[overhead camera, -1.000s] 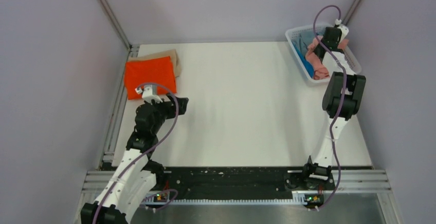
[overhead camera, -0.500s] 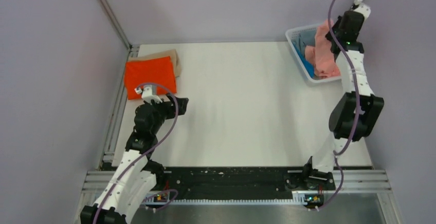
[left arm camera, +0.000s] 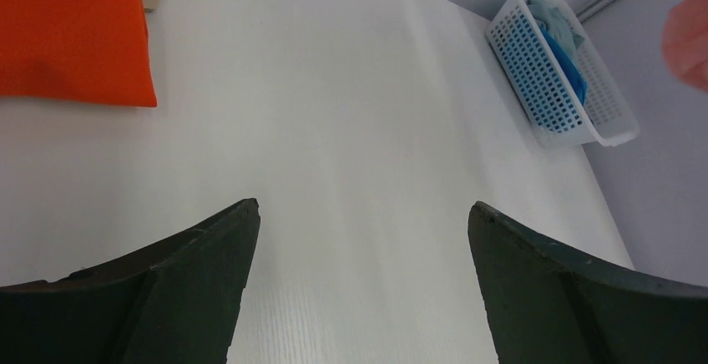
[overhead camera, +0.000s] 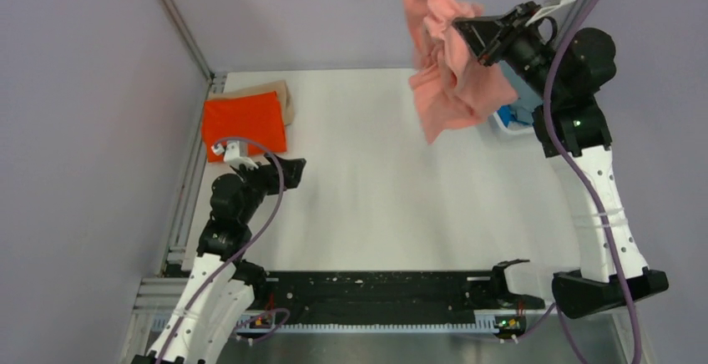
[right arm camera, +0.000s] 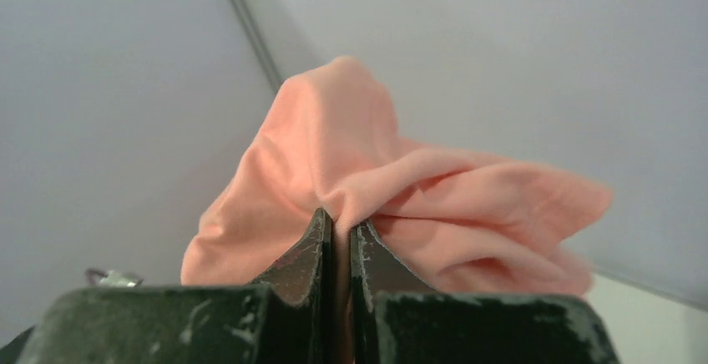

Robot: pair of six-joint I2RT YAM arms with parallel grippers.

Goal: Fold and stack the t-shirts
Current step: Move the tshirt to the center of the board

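Observation:
A salmon pink t-shirt (overhead camera: 451,76) hangs bunched in the air above the table's far right, and my right gripper (overhead camera: 464,27) is shut on a fold of it. The right wrist view shows the pink t-shirt (right arm camera: 376,164) pinched between the right gripper's (right arm camera: 341,222) jaws. At the far left lies a folded bright orange t-shirt (overhead camera: 245,123) on top of a tan t-shirt (overhead camera: 280,93). My left gripper (overhead camera: 290,167) hovers just near of that stack, open and holding nothing (left arm camera: 363,209). A blue t-shirt (left arm camera: 569,59) and a pale grey one (left arm camera: 547,13) lie in the basket.
The white mesh basket (left arm camera: 534,88) stands at the far right corner; in the top view the basket (overhead camera: 516,128) is mostly hidden behind the hanging shirt and the right arm. Grey walls close in the table on three sides.
My right gripper shut on the pink t-shirt, lifted it out of the basket, and swung it up and leftward. The left arm has barely moved.

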